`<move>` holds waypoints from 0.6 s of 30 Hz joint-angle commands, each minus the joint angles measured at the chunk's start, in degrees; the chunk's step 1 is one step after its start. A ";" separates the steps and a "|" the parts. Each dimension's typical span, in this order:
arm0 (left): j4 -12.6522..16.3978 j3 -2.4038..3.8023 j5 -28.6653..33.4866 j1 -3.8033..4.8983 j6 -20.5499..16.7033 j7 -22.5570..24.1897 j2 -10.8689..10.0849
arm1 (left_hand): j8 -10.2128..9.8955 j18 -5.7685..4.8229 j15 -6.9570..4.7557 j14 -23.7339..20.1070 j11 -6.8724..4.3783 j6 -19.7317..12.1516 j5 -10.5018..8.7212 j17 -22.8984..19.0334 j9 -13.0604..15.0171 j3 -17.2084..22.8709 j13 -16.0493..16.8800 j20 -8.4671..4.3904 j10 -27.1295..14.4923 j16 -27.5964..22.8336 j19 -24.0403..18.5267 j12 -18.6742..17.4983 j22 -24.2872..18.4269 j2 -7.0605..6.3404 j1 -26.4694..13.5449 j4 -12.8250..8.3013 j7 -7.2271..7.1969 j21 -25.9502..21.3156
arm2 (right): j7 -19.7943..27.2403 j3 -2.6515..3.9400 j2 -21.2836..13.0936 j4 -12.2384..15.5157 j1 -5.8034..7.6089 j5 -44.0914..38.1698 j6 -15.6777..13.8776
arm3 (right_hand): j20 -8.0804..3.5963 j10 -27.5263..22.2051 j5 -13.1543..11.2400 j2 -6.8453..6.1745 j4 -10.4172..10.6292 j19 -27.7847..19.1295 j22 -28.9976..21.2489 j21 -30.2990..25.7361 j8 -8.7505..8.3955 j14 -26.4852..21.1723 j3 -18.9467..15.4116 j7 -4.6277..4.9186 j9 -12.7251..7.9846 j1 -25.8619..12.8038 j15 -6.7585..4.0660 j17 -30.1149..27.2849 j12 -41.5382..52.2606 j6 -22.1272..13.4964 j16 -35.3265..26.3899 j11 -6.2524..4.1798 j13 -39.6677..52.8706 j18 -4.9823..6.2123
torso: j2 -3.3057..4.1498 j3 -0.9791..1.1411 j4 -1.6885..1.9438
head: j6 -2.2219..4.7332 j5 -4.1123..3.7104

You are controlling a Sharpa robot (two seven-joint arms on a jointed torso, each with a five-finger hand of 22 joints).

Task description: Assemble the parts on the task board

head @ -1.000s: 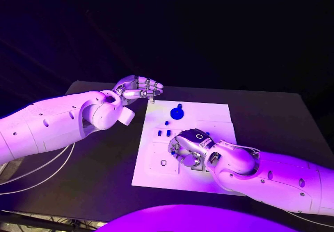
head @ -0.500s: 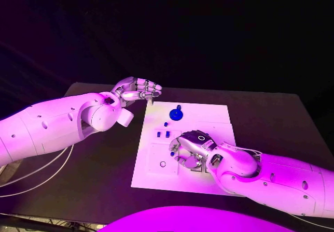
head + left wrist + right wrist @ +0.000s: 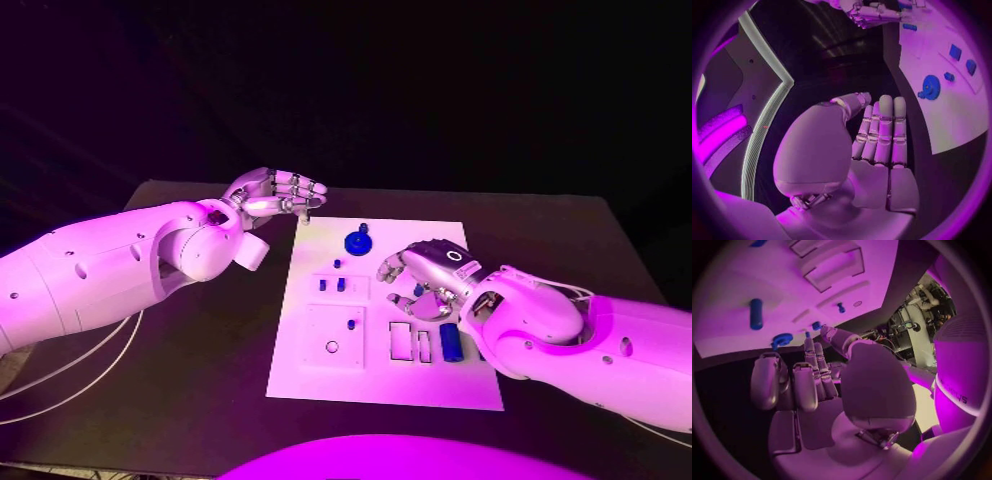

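The white task board [image 3: 387, 375] lies mid-table. A blue gear [image 3: 356, 240] sits near its far edge, also seen in the left wrist view [image 3: 931, 86]. Small blue pieces [image 3: 333, 284] stand to its left of centre. A blue peg [image 3: 451, 342] lies on the board's right part, and it appears in the right wrist view [image 3: 756, 313]. My right hand [image 3: 427, 276] hovers over the board's right middle, just beyond the peg, fingers loosely extended, holding nothing. My left hand [image 3: 276, 192] hangs by the board's far left corner, fingers curled in, nothing in them.
The black table [image 3: 202, 350] runs around the board on all sides. Rectangular recesses [image 3: 410, 341] are cut in the board beside the peg, and a raised square block [image 3: 336, 335] sits on its near left part.
My right hand has moved off the board's near middle toward its far right. The blue peg now lies uncovered where the hand was. The left hand stays put.
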 commanded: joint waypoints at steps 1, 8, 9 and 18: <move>0.05 0.03 0.39 0.07 1.11 0.11 0.07 | -0.15 0.84 0.22 -0.06 0.01 -0.31 0.32 -0.07 0.02 0.00 -0.06 -0.04 -0.27 -0.18 -0.46 0.21 -0.05 0.48 -0.26 -0.18 0.76 -0.19 | -1.69 0.12 -1.74 0.04 1.52 2.70 3.31 | -0.02 -0.78 0.22 -0.74 0.11 0.00 8.72 -0.01 -0.53 1.90 -0.88 -0.12 -0.09 0.00 0.39 0.19 0.39 -0.67 0.00 -0.11 0.01 0.32 | 0.02 -0.01 0.04 | 0.28 -0.71; -0.01 0.02 0.39 0.07 1.27 0.09 0.11 | -0.17 0.84 0.24 -0.06 0.03 -0.36 0.32 -0.14 0.02 -0.03 -0.08 -0.02 -0.36 -0.25 -0.49 0.28 -0.08 0.50 -0.32 -0.21 0.77 -0.23 | -2.16 0.24 -3.90 -1.82 3.41 3.30 9.42 | 0.74 -9.74 2.44 3.04 6.31 -1.72 6.25 -7.00 -3.96 1.12 -25.95 -2.04 -0.79 7.66 1.13 -1.46 7.16 -3.19 -0.50 0.71 -0.22 1.34 | 0.08 0.02 0.03 | 0.48 -0.92; -0.01 0.01 0.39 0.07 1.28 0.09 0.11 | -0.17 0.84 0.24 -0.06 0.03 -0.36 0.32 -0.14 0.02 -0.03 -0.08 -0.02 -0.36 -0.25 -0.49 0.28 -0.08 0.50 -0.32 -0.21 0.77 -0.23 | -2.18 0.24 -3.97 -1.91 3.46 3.31 9.83 | 0.70 -10.27 2.50 3.28 7.32 -1.77 6.14 -7.32 -4.15 1.08 -27.12 -2.16 -0.83 8.36 1.20 -1.53 7.64 -3.30 -0.50 0.81 -0.29 1.42 | 0.09 0.03 0.03 | 0.47 -0.92; -0.06 0.01 0.39 0.06 1.44 0.05 0.12 | -0.17 0.84 0.24 -0.06 0.03 -0.36 0.32 -0.14 0.02 -0.03 -0.08 -0.02 -0.36 -0.25 -0.49 0.28 -0.08 0.50 -0.32 -0.21 0.77 -0.23 | -2.38 0.21 -4.47 -3.13 3.73 3.98 16.87 | 1.02 -14.18 2.92 2.52 16.85 -2.08 5.28 -9.87 -5.24 0.68 -36.62 -3.13 -0.84 14.87 1.53 -2.46 11.66 -4.20 -0.60 1.23 -1.17 1.74 | 0.06 0.00 0.05 | 0.34 -0.98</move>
